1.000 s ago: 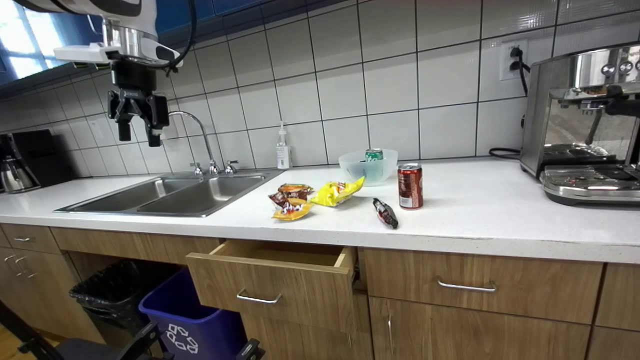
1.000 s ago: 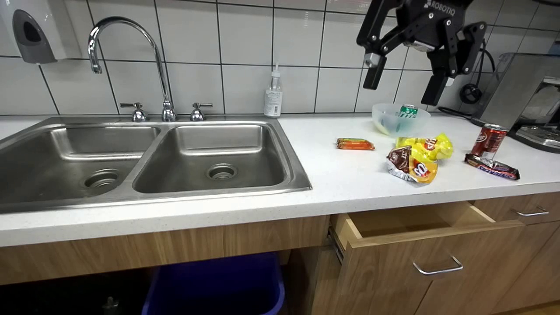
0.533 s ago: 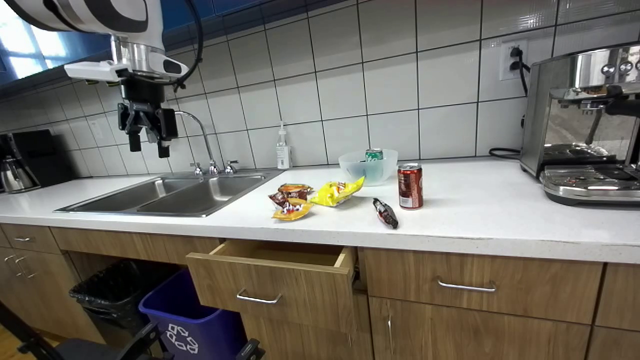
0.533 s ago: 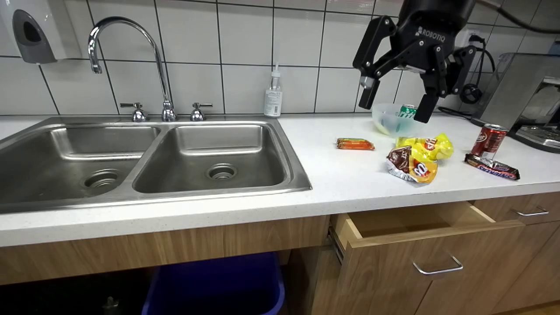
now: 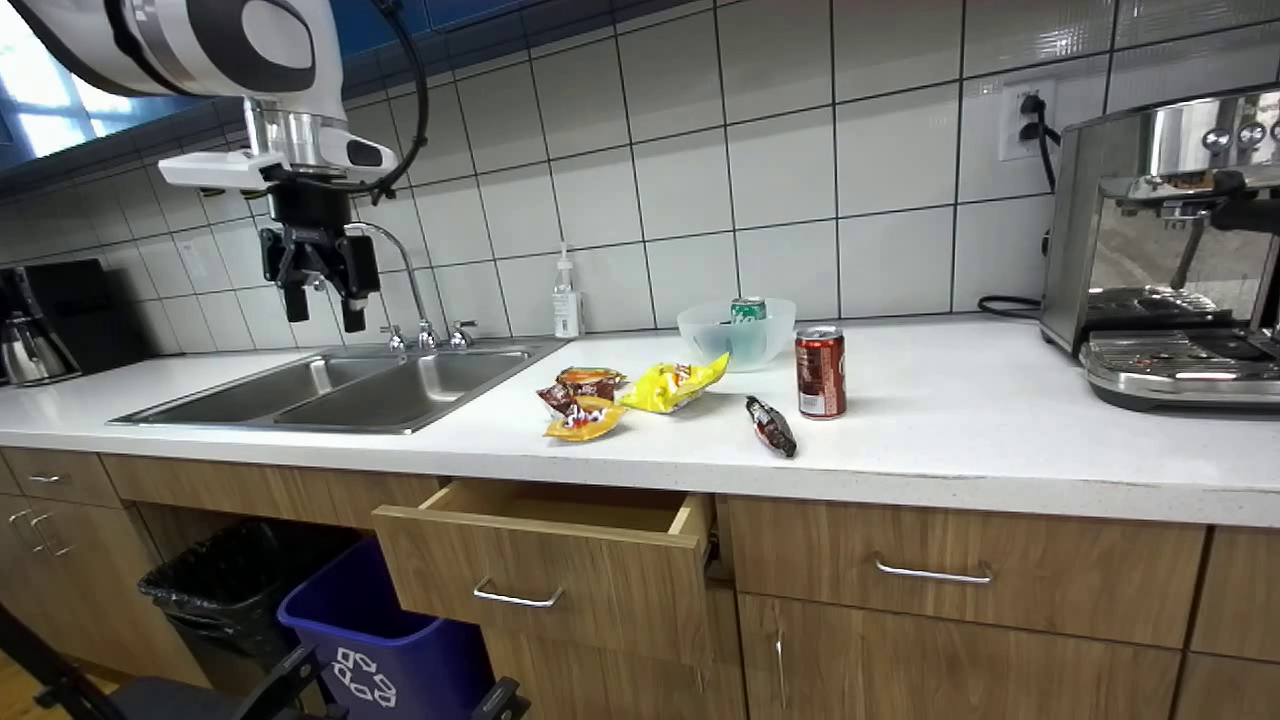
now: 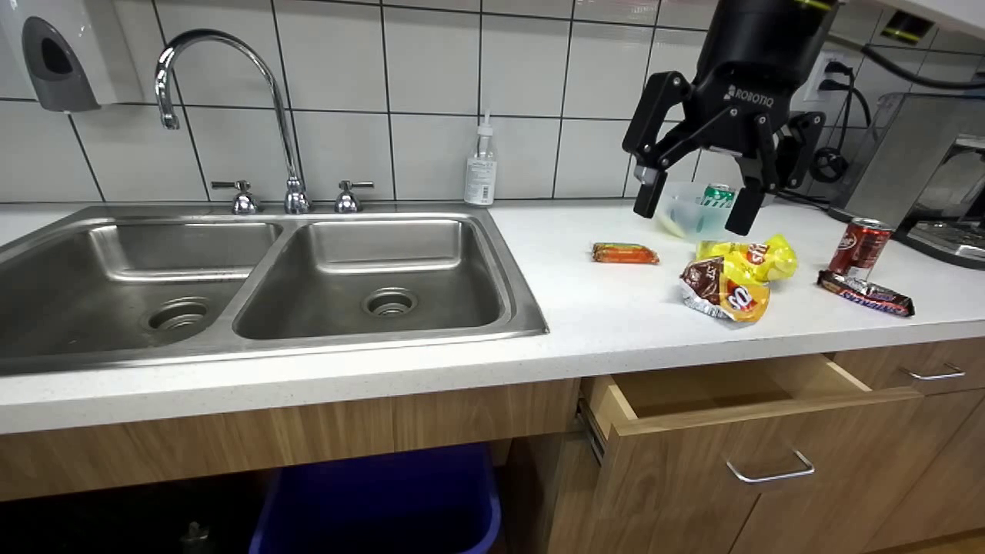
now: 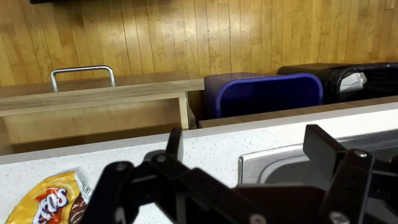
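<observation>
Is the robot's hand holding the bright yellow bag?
No, in an exterior view the hand hangs open in the air, and the bright yellow bag lies on the counter, apart from it.

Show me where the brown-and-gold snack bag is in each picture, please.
In an exterior view: the snack bag is slightly left of and below centre.
In an exterior view: the snack bag is right of centre, about halfway up.
Wrist view: the snack bag is at bottom left, cut off below.
Shared landmark: the open drawer, in all three.
</observation>
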### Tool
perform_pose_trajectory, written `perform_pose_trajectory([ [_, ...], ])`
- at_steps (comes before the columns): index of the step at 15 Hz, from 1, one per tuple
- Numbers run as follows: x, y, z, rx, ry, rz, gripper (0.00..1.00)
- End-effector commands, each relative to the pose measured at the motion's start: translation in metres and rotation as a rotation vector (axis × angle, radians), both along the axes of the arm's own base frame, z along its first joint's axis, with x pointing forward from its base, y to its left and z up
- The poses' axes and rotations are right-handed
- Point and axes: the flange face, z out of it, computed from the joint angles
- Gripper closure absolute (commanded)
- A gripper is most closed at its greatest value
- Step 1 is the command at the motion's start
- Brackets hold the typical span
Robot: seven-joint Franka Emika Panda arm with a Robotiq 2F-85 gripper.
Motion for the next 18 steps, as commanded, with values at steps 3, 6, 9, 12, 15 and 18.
perform_pose_trajectory([
  [3,0.014,-0.018,-0.012,-0.053,-0.019,0.008,0.0],
  [6,0.022,-0.027,-0.02,-0.081,-0.028,0.016,0.0],
  [9,0.03,-0.035,-0.03,-0.097,-0.037,0.014,0.0],
  [12,0.036,-0.043,-0.041,-0.103,-0.041,0.009,0.0],
  [15,0.043,-0.051,-0.05,-0.115,-0.047,0.003,0.0],
  [18,0.048,-0.059,-0.058,-0.127,-0.043,0.001,0.0],
])
